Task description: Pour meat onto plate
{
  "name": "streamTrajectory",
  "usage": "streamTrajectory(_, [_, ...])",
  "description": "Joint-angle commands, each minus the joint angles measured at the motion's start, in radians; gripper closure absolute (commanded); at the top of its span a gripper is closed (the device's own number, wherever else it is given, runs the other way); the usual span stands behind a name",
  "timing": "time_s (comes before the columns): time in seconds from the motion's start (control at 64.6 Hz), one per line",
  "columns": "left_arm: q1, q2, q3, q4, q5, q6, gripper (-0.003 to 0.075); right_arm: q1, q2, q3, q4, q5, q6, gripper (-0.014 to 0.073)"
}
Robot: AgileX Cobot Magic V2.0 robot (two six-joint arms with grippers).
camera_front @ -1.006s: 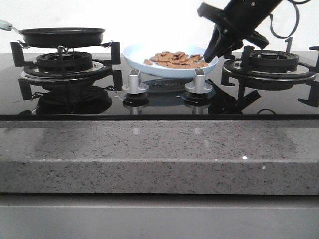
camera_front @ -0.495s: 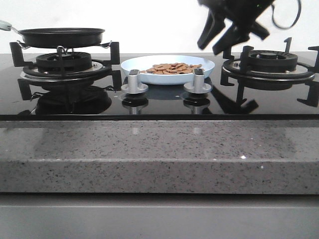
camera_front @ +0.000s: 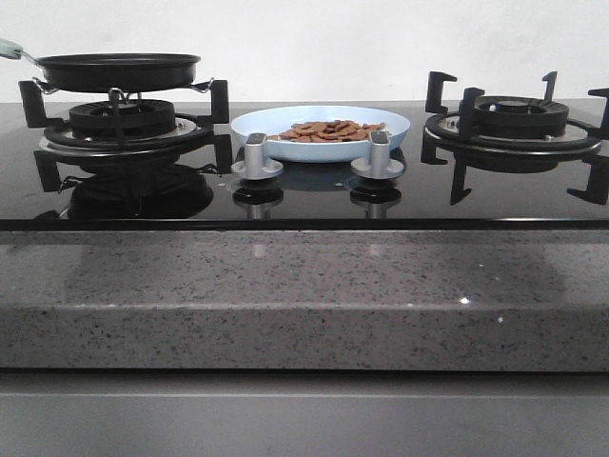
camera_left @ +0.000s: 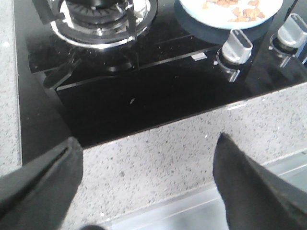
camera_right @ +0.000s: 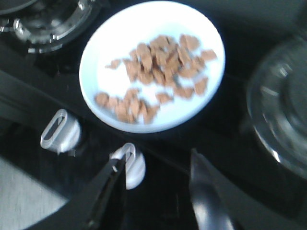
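Right gripper (camera_right: pixel 156 191) — jaws spread, empty — hovers beside the plate (camera_right: pixel 96 52) holding the meat (camera_right: pixel 158 72).

text: none legible | labels/brands/nos: none | stove (camera_front: pixel 304 195), knobs (camera_front: pixel 257 157): no readable marks

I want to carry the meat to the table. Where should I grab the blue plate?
Grab the plate by its raised rim on the bare left side, coming from above. The meat lies more to the right, and the knobs stand in front, so the front is probably awkward.
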Motion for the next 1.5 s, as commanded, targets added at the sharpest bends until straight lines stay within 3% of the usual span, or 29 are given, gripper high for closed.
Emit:
streamTrajectory(0.0, [-0.007,-0.001,-0.026,-0.008,-0.078,-0.009,0.0167,-0.002,-0.161,0.101,-0.001,-0.071,-0.001,0.0243])
streamTrajectory(0.309, [-0.007,-0.001,-0.026,0.001,-0.078,-0.009,0.0167,-0.002,-0.564,0.479,-0.016,-0.059,0.013,0.0243])
streamTrajectory(0.712, [-0.007,-0.001,-0.026,0.001,-0.078,-0.009,0.0181,-0.005,-0.827,0.701,-0.069,0.073,0.069,0.0243])
streamTrajectory(0.82, [-0.007,-0.001,-0.026,-0.002,-0.078,-0.009,0.0265,-0.005,-0.842,0.714,-0.071,0.080,0.069,0.0284])
streamTrajectory(1.114, [-0.007,-0.001,-0.026,-0.010,-0.076,-0.009,0.0617,-0.005,-0.843,0.714,-0.071,0.068,0.069,0.0721])
streamTrajectory(1.269, [-0.007,-0.001,-0.026,-0.010,-0.077,-0.009,0.0742,-0.005,-0.843,0.714,-0.074,0.065,0.069,0.0713])
streamTrajectory(1.485, [-0.007,-0.001,-0.026,-0.010,-0.077,-0.009,0.0741,-0.005,-0.843,0.714,-0.068,0.086,0.069,0.0713])
